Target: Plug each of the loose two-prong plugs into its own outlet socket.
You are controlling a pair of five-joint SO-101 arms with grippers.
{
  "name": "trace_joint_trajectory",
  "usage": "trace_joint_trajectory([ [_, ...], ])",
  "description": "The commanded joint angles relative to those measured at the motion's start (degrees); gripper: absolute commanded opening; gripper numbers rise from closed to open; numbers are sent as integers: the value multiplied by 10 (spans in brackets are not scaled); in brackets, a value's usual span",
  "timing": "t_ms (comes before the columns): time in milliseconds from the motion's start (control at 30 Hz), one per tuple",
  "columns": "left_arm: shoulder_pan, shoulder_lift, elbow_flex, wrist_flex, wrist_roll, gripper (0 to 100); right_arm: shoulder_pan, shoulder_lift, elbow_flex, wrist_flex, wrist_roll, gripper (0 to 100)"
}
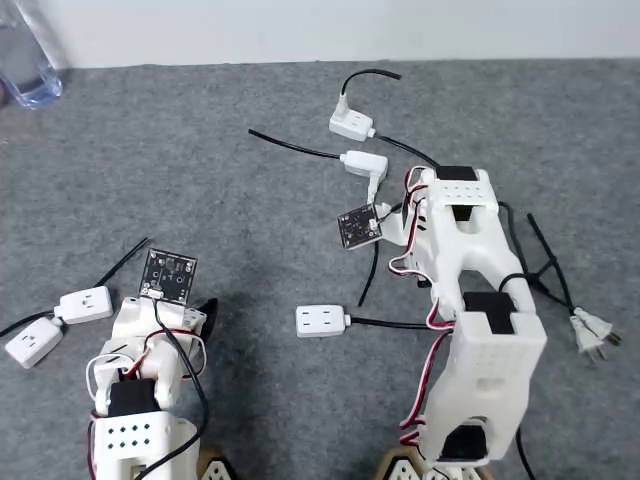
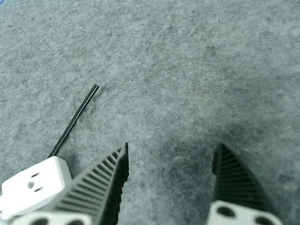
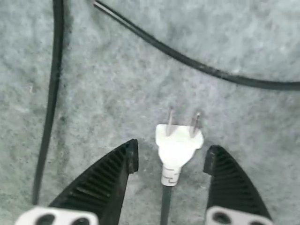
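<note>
A white two-prong plug lies flat on the grey carpet, prongs pointing away from the wrist camera. My right gripper is open, one finger on each side of the plug with a small gap to each. My left gripper is open over bare carpet, with a white socket just beside one finger. In the high view the left arm sits low on the left and the right arm reaches toward the far middle. Two more loose plugs lie at the far right.
Two white sockets lie left of the left arm. One socket is between the arms, and two more white pieces with black cables lie farther back. A black cable crosses beyond the plug.
</note>
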Motion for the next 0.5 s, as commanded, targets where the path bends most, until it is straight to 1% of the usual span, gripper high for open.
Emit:
trace_joint_trajectory([
  [0,5,-7,-1,-16,-5,279,-12,17,-7,7,14,154],
  [367,5,-7,-1,-16,-5,279,-9,28,-24,9,15,146],
  [400,5,-7,-1,-16,-5,279,-9,28,-24,9,15,138],
  [467,5,-7,-1,-16,-5,279,-9,28,-24,8,16,80],
])
